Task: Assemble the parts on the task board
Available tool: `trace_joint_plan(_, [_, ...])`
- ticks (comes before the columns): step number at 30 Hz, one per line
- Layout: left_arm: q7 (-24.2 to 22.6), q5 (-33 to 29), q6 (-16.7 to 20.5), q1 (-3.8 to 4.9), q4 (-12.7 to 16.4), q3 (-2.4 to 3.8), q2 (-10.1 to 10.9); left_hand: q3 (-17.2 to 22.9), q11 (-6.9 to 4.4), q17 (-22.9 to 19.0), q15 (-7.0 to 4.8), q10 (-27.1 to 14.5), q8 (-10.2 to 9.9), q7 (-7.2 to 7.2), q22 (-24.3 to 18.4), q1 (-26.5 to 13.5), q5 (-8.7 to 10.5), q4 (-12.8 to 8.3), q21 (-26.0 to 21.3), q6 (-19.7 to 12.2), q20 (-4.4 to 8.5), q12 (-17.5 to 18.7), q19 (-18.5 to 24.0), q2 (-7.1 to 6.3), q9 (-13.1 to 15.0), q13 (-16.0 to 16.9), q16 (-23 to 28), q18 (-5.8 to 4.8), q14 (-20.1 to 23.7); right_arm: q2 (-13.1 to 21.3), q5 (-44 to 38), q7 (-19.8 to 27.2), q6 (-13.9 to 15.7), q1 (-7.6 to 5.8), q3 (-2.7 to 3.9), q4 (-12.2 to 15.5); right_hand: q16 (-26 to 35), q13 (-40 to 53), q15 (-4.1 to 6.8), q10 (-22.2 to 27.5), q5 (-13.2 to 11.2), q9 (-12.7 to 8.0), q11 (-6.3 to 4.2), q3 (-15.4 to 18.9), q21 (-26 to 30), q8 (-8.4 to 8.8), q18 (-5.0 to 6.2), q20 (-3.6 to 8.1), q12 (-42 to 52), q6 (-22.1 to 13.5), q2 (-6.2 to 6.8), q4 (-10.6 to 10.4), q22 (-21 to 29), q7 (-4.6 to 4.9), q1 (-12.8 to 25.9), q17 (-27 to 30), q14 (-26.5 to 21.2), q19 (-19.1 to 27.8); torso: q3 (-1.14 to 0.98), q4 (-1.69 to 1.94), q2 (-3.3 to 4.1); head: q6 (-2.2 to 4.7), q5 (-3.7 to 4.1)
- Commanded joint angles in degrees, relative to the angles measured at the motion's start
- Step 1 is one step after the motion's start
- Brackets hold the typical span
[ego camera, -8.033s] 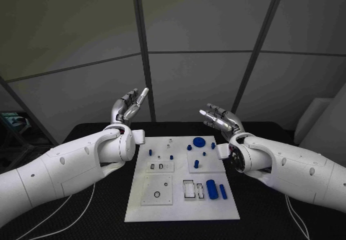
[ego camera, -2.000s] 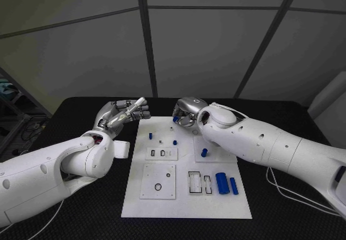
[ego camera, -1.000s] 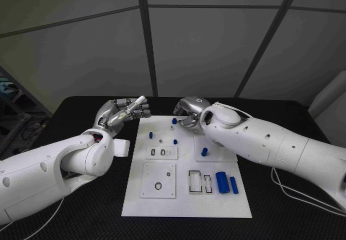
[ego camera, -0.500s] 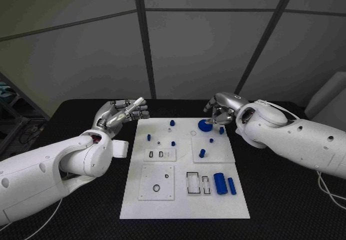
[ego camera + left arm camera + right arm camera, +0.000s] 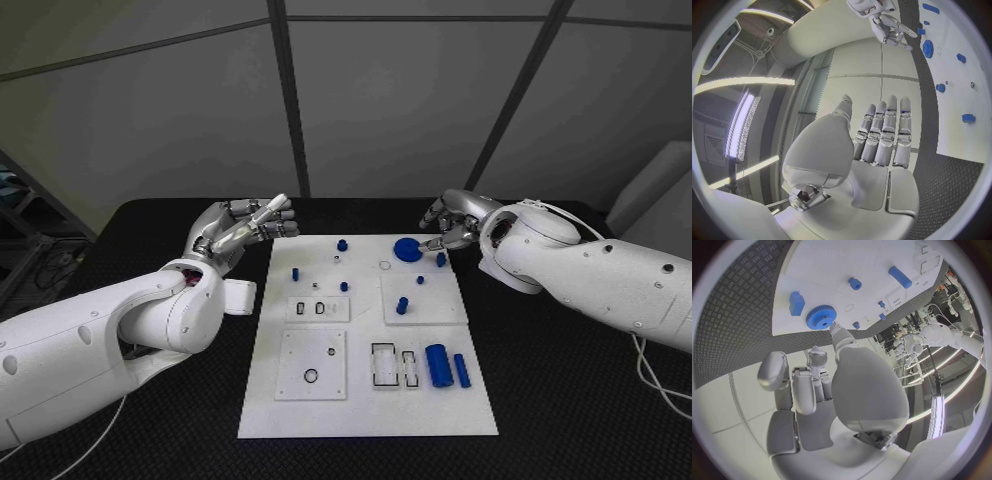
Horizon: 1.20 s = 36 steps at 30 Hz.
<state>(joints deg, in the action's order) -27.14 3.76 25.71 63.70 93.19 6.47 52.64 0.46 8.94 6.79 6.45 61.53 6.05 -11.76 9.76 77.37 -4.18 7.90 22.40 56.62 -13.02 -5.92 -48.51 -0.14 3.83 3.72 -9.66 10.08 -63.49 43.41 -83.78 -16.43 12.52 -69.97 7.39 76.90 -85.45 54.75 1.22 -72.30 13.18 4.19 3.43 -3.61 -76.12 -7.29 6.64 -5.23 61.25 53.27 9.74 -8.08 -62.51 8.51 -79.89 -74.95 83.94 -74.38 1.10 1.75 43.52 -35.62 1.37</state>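
Toothed blue gear (image 5: 408, 248) on smooth white task board (image 5: 361, 400), both silver hands (image 5: 242, 226) (image 5: 453, 222) empty, fingers apart

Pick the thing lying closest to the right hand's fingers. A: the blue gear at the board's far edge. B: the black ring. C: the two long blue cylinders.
A: the right hand hovers just beside the blue gear on the task board.

White task board (image 5: 361, 400) flat mid-table, blue gear (image 5: 408, 248) near far edge, blue cylinder (image 5: 437, 365) lying right
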Motion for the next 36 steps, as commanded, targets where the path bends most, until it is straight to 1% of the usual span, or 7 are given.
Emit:
trace_joint_plan(1, [-0.23,0.44,-0.81,0.1,-0.03,0.05,-0.11,0.05,0.16,0.02,0.28,-0.06,-0.39,-0.15,-0.09,-0.31,0.19,-0.31,0.05,0.07,-0.25,0.19,0.02,0.26,-0.04,0.0,0.33,0.37,0.02,-0.78,1.65,-0.34,-1.96,-0.11,0.02,-0.83,-0.34,1.71,-0.5,-0.59,0.15,-0.04,0.08,0.08,-0.27,-0.4,-1.22,-0.24,1.53,-0.44,-0.11,-0.62,-0.26,0.07,-0.63,-4.56,4.11,-0.22,0.07,0.03,0.05,-0.08,-0.14])
trace_joint_plan(4, [-0.22,0.44,-0.81,0.1,-0.09,0.05,-0.17,0.05,0.16,0.02,0.28,-0.06,-0.39,-0.15,-0.09,-0.31,0.19,-0.31,0.05,0.07,-0.25,0.19,0.02,0.26,-0.04,0.0,0.33,0.37,0.02,-1.6,1.98,-0.03,-2.05,-0.11,0.02,-1.63,-0.53,3.28,-0.51,-1.1,0.31,-0.01,0.08,0.04,-0.4,-0.64,-1.25,-0.28,2.92,-0.38,-0.33,-0.96,-0.48,0.05,-0.94,-4.96,4.18,-0.32,0.06,-0.04,0.02,-0.18,-0.13])
trace_joint_plan(6, [-0.22,0.44,-0.82,0.09,-0.11,0.05,-0.22,0.05,0.16,0.02,0.28,-0.06,-0.39,-0.15,-0.09,-0.31,0.19,-0.31,0.05,0.07,-0.25,0.19,0.02,0.26,-0.04,0.0,0.33,0.37,0.02,-2.08,2.18,0.14,-2.25,-0.11,0.02,-2.14,-0.7,4.54,-0.51,-1.58,0.45,-0.01,0.07,0.02,-0.54,-0.75,-1.29,-0.29,4.04,-0.41,-0.48,-1.18,-0.71,0.02,-1.09,-5.33,4.24,-0.43,0.06,-0.03,0.03,-0.18,-0.13])
trace_joint_plan(11, [-0.21,0.44,-0.86,0.09,-0.15,0.05,-0.33,0.05,0.16,0.02,0.28,-0.06,-0.39,-0.15,-0.09,-0.31,0.19,-0.31,0.05,0.07,-0.25,0.19,0.02,0.26,-0.04,0.0,0.33,0.37,0.02,-3.16,2.51,0.4,-3.47,-0.1,0.01,-3.49,-1.18,8.51,-0.5,-3.15,0.74,0.0,0.03,0.05,-0.93,-1.12,-1.39,-0.29,7.57,-0.34,-0.78,-1.7,-1.36,-0.08,-1.37,-6.41,4.43,-0.74,0.09,-0.04,0.0,-0.39,-0.13])
trace_joint_plan(14, [-0.21,0.44,-0.84,0.09,-0.16,0.05,-0.35,0.05,0.16,0.02,0.28,-0.06,-0.39,-0.15,-0.09,-0.31,0.19,-0.31,0.05,0.07,-0.25,0.19,0.02,0.26,-0.04,0.0,0.33,0.37,0.02,-3.61,2.57,0.52,-4.17,-0.1,0.01,-3.95,-1.34,10.35,-0.5,-3.84,0.83,0.01,0.01,0.03,-1.02,-1.32,-1.41,-0.3,9.19,-0.22,-0.94,-1.81,-1.49,-0.11,-1.59,-6.75,4.48,-0.76,0.03,-0.05,0.04,-0.49,-0.21])
trace_joint_plan(24, [-0.2,0.44,-0.83,0.09,-0.18,0.06,-0.38,0.04,0.15,0.03,0.27,-0.03,-0.44,-0.16,-0.11,-0.32,0.19,-0.36,0.05,0.1,-0.25,0.23,0.04,0.28,-0.04,0.0,0.39,0.37,0.0,-4.67,2.63,0.82,-5.43,-0.08,-0.01,-4.94,-1.68,12.45,-0.52,-4.58,0.91,0.0,0.02,-0.07,-1.29,-1.56,-1.5,-0.31,11.02,-0.03,-1.3,-1.88,-1.98,-0.12,-1.86,-7.56,4.62,-0.97,0.04,-0.07,0.0,-0.63,-0.23])
trace_joint_plan(36, [-0.15,0.44,-0.84,0.09,-0.2,0.06,-0.41,0.04,0.15,0.03,0.27,-0.03,-0.44,-0.16,-0.11,-0.32,0.19,-0.36,0.05,0.1,-0.25,0.23,0.04,0.28,-0.04,0.0,0.39,0.37,0.0,-5.6,2.64,0.69,-7.19,-0.06,-0.05,-6.18,-1.97,14.12,-0.54,-5.21,0.92,0.0,0.03,-0.26,-1.55,-1.76,-1.57,-0.34,12.44,0.21,-1.76,-1.8,-2.41,-0.12,-2.13,-8.23,4.74,-1.15,0.01,-0.1,0.03,-0.83,-0.21])
